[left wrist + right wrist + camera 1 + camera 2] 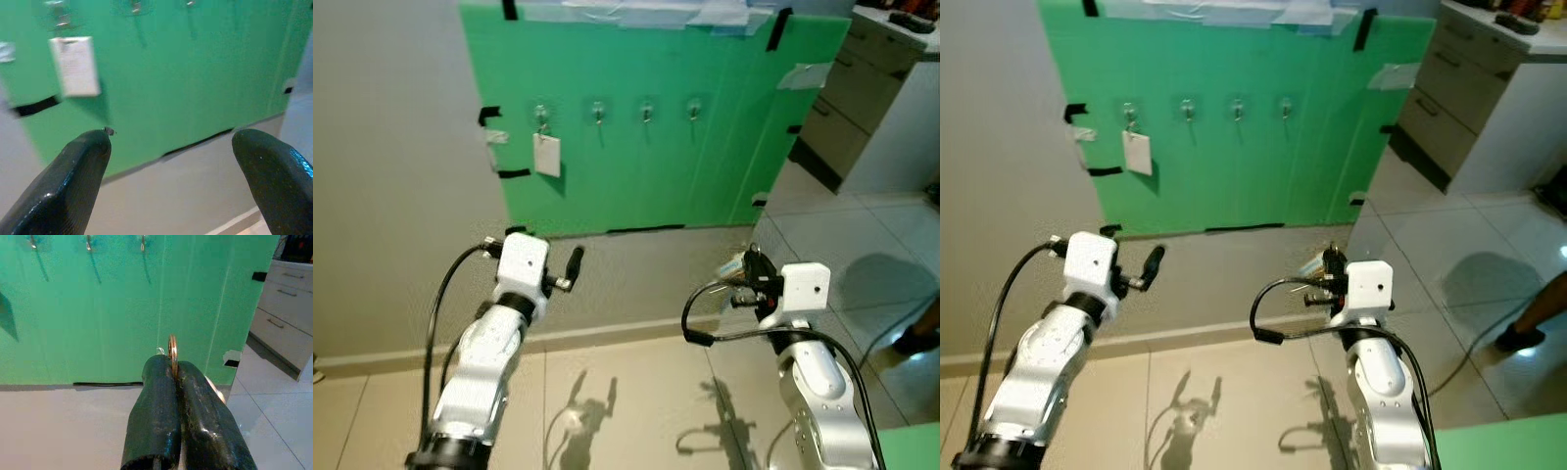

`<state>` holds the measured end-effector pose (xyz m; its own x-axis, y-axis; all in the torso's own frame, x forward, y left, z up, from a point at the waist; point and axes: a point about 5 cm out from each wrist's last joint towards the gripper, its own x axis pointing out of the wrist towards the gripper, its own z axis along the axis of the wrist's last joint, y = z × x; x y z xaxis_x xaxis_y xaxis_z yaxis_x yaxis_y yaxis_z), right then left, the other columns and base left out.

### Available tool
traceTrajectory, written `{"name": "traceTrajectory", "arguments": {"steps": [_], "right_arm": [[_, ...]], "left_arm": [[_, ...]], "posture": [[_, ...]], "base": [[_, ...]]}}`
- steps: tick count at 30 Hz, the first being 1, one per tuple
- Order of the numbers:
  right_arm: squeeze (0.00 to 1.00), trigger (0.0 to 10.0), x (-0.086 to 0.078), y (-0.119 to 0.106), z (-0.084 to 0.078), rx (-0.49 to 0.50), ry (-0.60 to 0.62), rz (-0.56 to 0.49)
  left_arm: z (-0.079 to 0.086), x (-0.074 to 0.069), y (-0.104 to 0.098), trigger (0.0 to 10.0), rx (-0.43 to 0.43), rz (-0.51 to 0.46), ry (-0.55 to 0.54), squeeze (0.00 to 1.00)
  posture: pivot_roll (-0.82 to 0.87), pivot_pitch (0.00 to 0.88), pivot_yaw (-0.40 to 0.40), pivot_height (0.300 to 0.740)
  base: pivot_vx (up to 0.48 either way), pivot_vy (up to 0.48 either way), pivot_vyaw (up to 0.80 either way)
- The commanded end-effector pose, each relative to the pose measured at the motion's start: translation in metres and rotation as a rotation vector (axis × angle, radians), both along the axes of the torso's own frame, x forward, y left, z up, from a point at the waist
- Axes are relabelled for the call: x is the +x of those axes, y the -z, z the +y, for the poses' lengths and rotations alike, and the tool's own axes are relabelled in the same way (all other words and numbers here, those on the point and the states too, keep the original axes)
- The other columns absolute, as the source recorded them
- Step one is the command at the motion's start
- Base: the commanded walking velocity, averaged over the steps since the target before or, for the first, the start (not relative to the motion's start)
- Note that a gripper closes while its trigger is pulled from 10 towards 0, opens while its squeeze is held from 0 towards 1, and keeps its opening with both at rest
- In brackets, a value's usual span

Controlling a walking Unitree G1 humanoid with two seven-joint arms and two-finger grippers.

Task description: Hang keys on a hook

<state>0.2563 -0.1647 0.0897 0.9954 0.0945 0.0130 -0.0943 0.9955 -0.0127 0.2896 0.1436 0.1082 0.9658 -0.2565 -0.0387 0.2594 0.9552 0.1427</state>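
A: Largest item?
B: Green board (705, 127), taped flat to a grey wall (391, 176), above a tiled floor (636, 392). White cabinets (862, 88) stand to the robot's right.

A: On the board?
B: Four hooks (646, 113) in a row. The leftmost carries a white tag (546, 155); the other three are bare.

A: The hands?
B: Right hand (172, 374): fingers pressed together, pinching a gold key ring (172, 352) that stands upright past the tips. It is held below the hooks and well apart from them. Something pale hangs beneath the grip; what it is cannot be told.
Left hand (171, 147): fingers spread wide, nothing between them, raised facing the board near the tag.
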Motion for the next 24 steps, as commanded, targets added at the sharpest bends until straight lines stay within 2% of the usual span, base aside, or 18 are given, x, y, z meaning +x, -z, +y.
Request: {"name": "traceTrajectory", "arguments": {"steps": [1,13,24], "right_arm": [[0.0,0.0,0.0033,-0.0008,0.0027,0.011,-0.008,0.001],[0.0,0.0,0.004,-0.0035,0.0058,0.015,-0.044,0.004],[0.0,0.0,0.0062,-0.005,0.0098,0.02,-0.078,0.009]], "left_arm": [[0.0,0.0008,-0.003,10.0,0.002,-0.005,-0.01,0.0],[-0.0037,-0.0059,-0.0023,10.0,-0.041,-0.006,-0.02,0.0],[-0.0016,-0.0062,-0.0035,10.0,-0.033,-0.01,-0.035,0.0]], "posture": [[0.04,0.0,-0.002,0.74],[0.04,0.0,-0.003,0.74],[0.04,0.0,-0.01,0.74]], "base": [[0.45,0.0,0.0],[0.45,0.0,0.0],[0.45,0.0,0.0]]}}
